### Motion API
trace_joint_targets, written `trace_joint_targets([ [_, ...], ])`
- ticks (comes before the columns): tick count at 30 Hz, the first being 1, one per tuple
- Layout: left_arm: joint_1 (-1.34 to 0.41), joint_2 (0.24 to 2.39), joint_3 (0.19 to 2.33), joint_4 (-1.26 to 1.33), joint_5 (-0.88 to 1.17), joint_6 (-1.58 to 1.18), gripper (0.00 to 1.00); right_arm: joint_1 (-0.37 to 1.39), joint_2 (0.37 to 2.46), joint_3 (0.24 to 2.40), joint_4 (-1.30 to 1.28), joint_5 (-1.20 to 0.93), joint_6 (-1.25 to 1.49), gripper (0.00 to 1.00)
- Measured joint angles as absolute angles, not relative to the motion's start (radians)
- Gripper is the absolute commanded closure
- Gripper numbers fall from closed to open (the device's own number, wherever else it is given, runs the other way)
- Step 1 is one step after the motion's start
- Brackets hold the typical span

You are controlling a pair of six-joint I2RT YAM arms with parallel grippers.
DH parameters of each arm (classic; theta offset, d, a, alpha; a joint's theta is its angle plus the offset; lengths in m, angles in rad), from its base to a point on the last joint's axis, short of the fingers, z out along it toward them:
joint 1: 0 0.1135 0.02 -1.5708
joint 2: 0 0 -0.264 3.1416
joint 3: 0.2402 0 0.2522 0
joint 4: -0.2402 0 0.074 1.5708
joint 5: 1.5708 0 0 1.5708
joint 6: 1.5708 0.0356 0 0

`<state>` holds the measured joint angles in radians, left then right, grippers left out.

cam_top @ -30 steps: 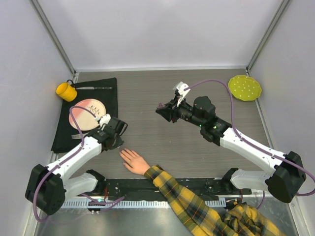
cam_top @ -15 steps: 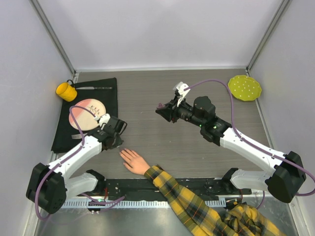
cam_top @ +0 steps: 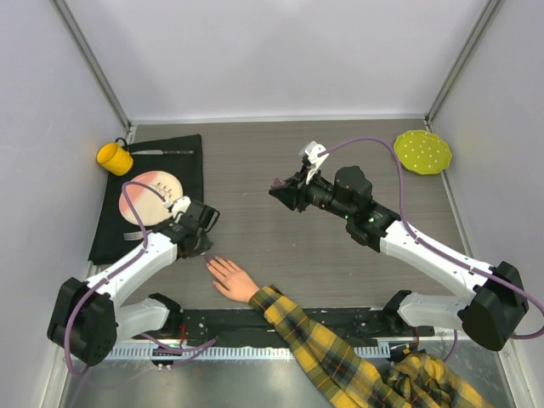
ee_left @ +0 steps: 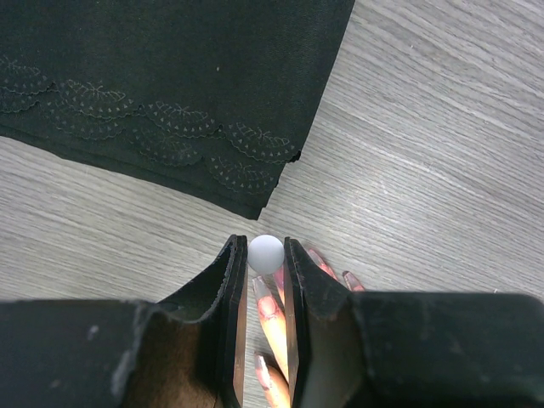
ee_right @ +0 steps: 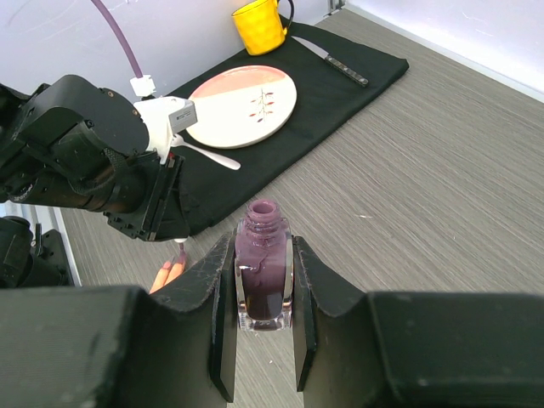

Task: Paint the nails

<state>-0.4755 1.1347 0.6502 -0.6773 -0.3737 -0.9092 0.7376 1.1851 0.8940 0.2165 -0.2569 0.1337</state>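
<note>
- Overhead view: a person's hand (cam_top: 231,279) in a plaid sleeve (cam_top: 314,340) lies flat on the desk (cam_top: 238,161) near the front edge, with its fingers spread.
  - The left tool (cam_top: 201,248) hangs just beside the fingertips.
  - The right tool (cam_top: 277,189) is held up over mid-desk, well apart from the hand.
  - The nails are too small to make out from here.
  - Also present are a black cloth (cam_top: 183,161) carrying a plate (cam_top: 157,191), a yellow mug (cam_top: 113,157) and a green dish (cam_top: 422,151) at the far right.
- Left wrist view: the left tool is nearly closed, pinching a brush cap (ee_left: 266,253) with a round white top.
  - Directly below it are the nails (ee_left: 268,308), pinkish, on fingers resting on the wood.
  - I cannot tell whether that colour is polish.
  - No other view shows the nails this close.
- Right wrist view: the right tool is clamped on an open polish bottle (ee_right: 263,276), which stands upright with purple liquid inside and no cap on its neck.
  - Only this view shows the open neck.
  - It also shows, side on, a thin stem hanging from the left tool toward the fingertips.
- Handling, as I judge it: the nails are small, hard and smooth, set on soft living fingers that may shift.
  - They are not something to grip, and only the brush tip should touch them, lightly.
  - The bottle is slick glass and will spill if tilted.
</note>
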Motion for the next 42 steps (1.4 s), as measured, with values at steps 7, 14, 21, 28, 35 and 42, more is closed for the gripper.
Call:
trace_joint_targets([
  [7, -0.471, 1.135, 0.650, -0.673, -0.374, -0.907, 1.00, 0.736, 1.185, 0.894, 0.216, -0.258, 0.134, 0.99],
  [14, -0.469, 1.142, 0.659, -0.674, -0.390, -0.887, 1.00, 0.735, 1.185, 0.894, 0.216, -0.262, 0.134, 0.99],
  [21, -0.464, 1.122, 0.672, -0.685, -0.380, -0.881, 1.00, 0.733, 1.185, 0.894, 0.216, -0.266, 0.134, 0.99],
  [28, -0.463, 1.100, 0.683, -0.726, -0.340, -0.883, 1.00, 0.732, 1.185, 0.894, 0.219, -0.273, 0.135, 0.99],
  [35, -0.463, 1.100, 0.688, -0.731, -0.289, -0.883, 1.00, 0.733, 1.185, 0.894, 0.224, -0.276, 0.136, 0.99],
  [42, -0.463, 1.105, 0.688, -0.731, -0.284, -0.884, 1.00, 0.732, 1.185, 0.894, 0.225, -0.276, 0.136, 0.99],
])
